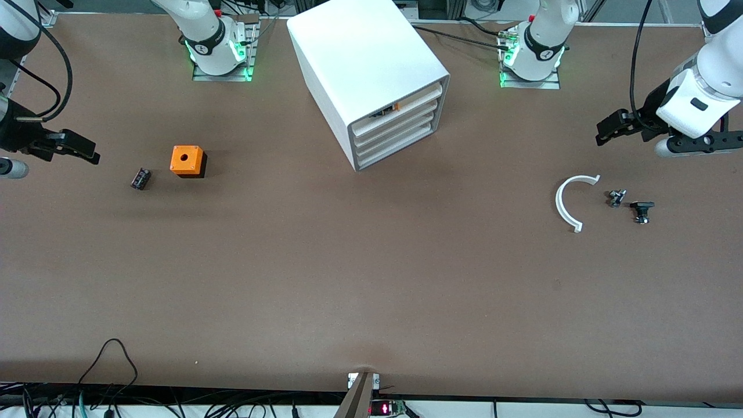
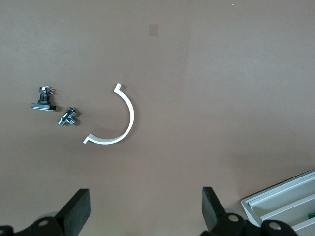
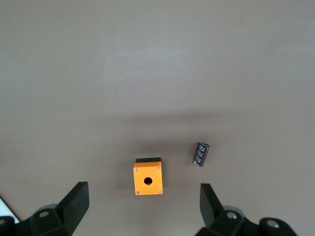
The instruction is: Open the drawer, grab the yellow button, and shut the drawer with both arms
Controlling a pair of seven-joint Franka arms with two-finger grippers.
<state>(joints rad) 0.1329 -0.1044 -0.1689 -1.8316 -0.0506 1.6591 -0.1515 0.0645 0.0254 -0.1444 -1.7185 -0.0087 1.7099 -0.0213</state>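
Hovering open-jawed: left gripper [image 2: 142, 209] over bare table near white arc [image 1: 571, 201], right gripper [image 3: 142, 209] near orange cube [image 1: 186, 161]. Drawer [image 1: 400, 105] shut, button [image 1: 397, 107] peeking out.

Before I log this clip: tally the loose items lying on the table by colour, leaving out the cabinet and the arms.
Orange: 1, the orange cube with a hole.
White: 1, the curved white clip.
Black or dark: 3, the dark cylinder beside the cube, and the small metal-and-black part and the black part beside the clip.
Total: 5
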